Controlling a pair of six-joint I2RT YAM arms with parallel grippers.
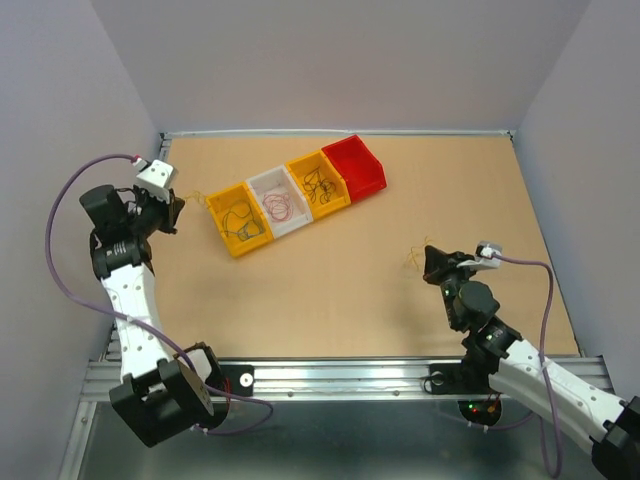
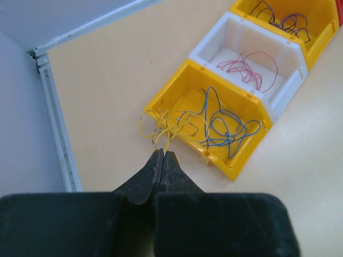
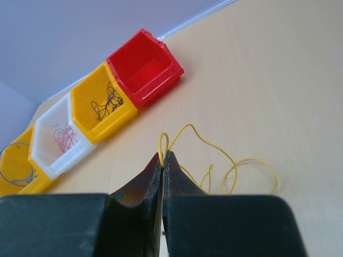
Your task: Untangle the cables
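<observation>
My left fingers (image 2: 163, 156) are clenched on a small bunch of yellow wires (image 2: 161, 124) just beside the end yellow bin (image 2: 246, 160). My right fingers (image 3: 164, 158) pinch a single yellow wire (image 3: 236, 163) that hangs above the worktop (image 3: 278, 80). Blue wires (image 2: 225, 126), pink wires (image 2: 249, 67) and dark wires (image 2: 284, 21) lie sorted in separate bins. I judge only the yellow strands are left to part.

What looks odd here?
Nothing is spilled or broken. The red bin is empty while the other bins hold wires, and loose yellow wires are pinched in the left gripper and right gripper.
</observation>
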